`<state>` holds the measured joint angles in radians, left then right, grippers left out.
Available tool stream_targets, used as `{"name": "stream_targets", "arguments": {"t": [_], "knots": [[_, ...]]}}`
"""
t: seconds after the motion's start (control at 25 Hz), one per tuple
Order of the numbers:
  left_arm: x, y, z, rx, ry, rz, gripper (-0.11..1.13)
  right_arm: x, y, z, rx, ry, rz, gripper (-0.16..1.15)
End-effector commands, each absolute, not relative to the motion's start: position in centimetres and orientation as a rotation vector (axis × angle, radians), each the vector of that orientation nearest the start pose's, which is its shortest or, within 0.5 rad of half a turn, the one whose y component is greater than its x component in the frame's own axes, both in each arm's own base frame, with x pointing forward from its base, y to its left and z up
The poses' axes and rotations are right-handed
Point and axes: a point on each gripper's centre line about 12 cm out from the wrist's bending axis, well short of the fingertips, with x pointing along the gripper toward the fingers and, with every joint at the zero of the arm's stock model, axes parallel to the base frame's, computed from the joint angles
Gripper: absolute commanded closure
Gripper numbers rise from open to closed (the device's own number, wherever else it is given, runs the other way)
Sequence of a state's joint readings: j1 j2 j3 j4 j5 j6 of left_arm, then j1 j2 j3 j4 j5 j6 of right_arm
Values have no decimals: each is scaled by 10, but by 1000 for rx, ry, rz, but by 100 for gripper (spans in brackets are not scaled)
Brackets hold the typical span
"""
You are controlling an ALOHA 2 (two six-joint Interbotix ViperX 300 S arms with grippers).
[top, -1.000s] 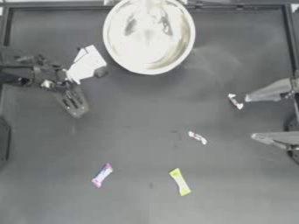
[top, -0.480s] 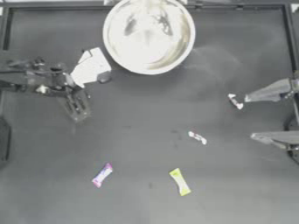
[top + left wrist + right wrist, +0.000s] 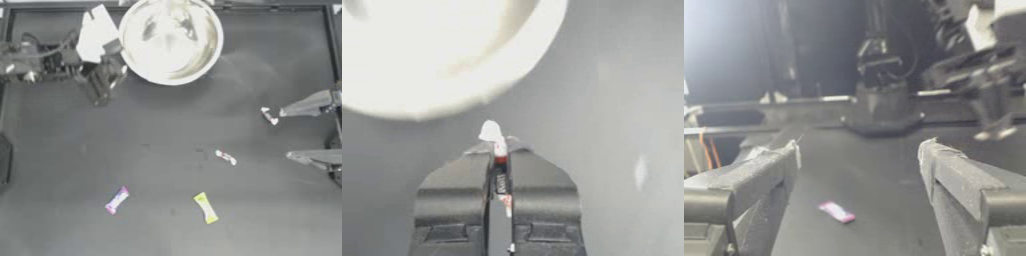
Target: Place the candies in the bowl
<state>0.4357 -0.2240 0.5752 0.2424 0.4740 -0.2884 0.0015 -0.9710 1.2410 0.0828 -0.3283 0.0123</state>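
Left gripper [image 3: 499, 150], beside bowl [image 3: 170, 40] rim, clamps a white candy w/ red marks [image 3: 495, 141], twisted end protruding. Right gripper [image 3: 859, 155] spread wide at table's right edge; pink-purple candy [image 3: 116, 200] lies on table.

Dark grey claw [image 3: 499, 150], white wrist housing

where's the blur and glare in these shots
Top view: the left gripper is motion-smeared, and the bowl shows glare. Left wrist view: the bowl is washed out and soft, the held candy sharper. Right wrist view: the background is hazy.
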Motion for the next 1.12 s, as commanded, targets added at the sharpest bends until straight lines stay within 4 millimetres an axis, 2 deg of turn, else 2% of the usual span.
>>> {"name": "stream_targets", "arguments": {"t": [0.04,0.16,0.4,0.52,0.68,0.76,0.92,1.0,1.12], "knots": [[323,187,272,-161,670,575,71,194,-3,276,100,-64,-24,-2],[334,207,269,-142,676,591,71,194,-5,276,103,-66,-32,-2],[364,239,250,-95,733,590,71,195,-5,276,112,-54,-37,-2],[370,252,244,-92,746,598,71,195,-5,276,115,-45,-37,-2],[373,258,240,-93,748,603,66,195,-6,276,115,-41,-38,-2],[374,261,239,-95,750,607,56,195,-7,275,117,-35,-46,-2],[377,261,242,-103,733,607,10,195,-11,272,122,-6,-70,-2],[377,262,246,-105,718,609,-6,196,-14,272,133,10,-82,-2],[378,263,250,-98,704,608,3,196,-18,270,149,40,-103,-2]]}}
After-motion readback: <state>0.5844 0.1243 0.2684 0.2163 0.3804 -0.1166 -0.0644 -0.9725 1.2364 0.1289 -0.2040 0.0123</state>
